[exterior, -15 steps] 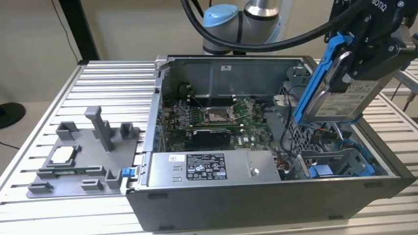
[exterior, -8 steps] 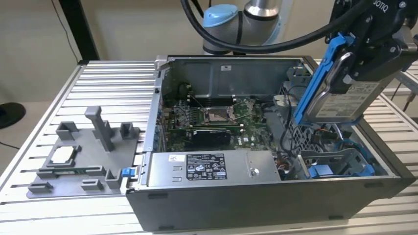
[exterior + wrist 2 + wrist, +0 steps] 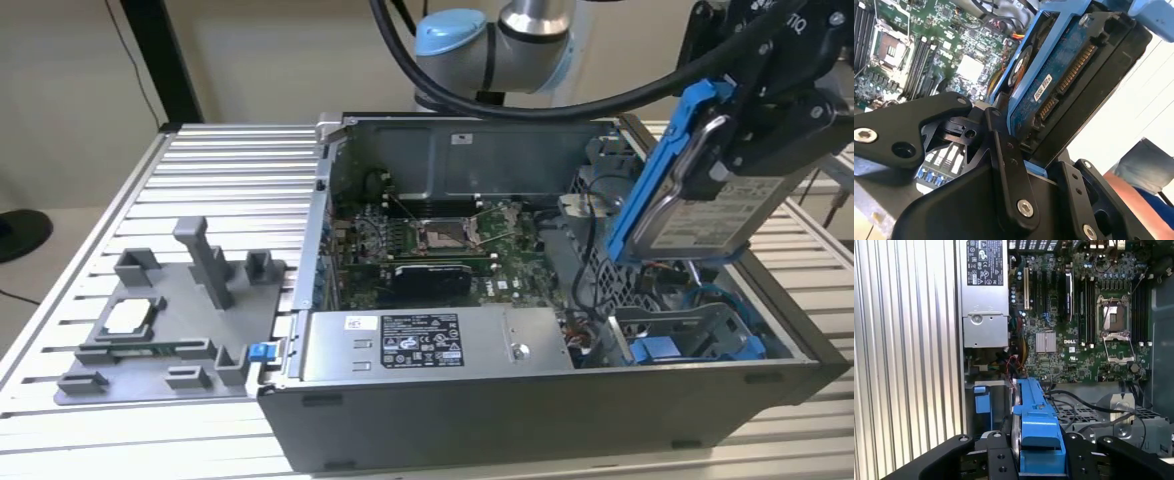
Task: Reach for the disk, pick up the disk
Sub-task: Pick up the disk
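Note:
The disk [image 3: 707, 205] is a silver-grey hard drive with a white label in a blue carrier frame. It hangs tilted in the air above the open computer case [image 3: 534, 400], at the exterior view's right. My gripper [image 3: 767, 110] is shut on its upper end. In the second wrist view the disk [image 3: 1064, 85] shows its blue circuit board and connector between the black fingers [image 3: 1004, 165]. In the first wrist view the disk's blue frame edge [image 3: 1036, 430] sits between the finger bases.
Inside the case lie the green motherboard [image 3: 1074, 340], a grey labelled power-supply box [image 3: 427, 345] and an empty blue-railed drive bay [image 3: 681, 345]. A grey fixture plate [image 3: 160, 330] with a small silver chip sits on the slatted table at the exterior view's left.

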`<state>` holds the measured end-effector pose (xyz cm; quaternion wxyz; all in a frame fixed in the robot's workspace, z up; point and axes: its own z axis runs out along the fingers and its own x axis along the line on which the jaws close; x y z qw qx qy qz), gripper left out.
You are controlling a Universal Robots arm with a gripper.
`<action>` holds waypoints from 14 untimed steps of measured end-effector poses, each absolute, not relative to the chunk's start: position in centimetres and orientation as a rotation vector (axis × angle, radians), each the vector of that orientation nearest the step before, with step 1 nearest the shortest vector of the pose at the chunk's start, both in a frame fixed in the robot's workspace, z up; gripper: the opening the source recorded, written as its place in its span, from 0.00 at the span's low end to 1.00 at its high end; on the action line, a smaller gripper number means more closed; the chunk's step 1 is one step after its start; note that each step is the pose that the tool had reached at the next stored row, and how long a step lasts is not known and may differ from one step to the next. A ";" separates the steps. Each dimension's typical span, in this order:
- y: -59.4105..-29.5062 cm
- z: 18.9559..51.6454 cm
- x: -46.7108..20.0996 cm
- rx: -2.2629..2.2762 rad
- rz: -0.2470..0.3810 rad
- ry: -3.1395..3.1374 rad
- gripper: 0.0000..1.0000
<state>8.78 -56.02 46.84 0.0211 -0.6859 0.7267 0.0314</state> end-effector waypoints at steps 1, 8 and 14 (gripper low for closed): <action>-56.2 46.8 8.8 -2.124 0.097 2.254 0.00; -57.0 46.1 9.4 -2.116 0.097 2.262 0.00; -57.3 45.7 10.9 -2.115 0.097 2.263 0.00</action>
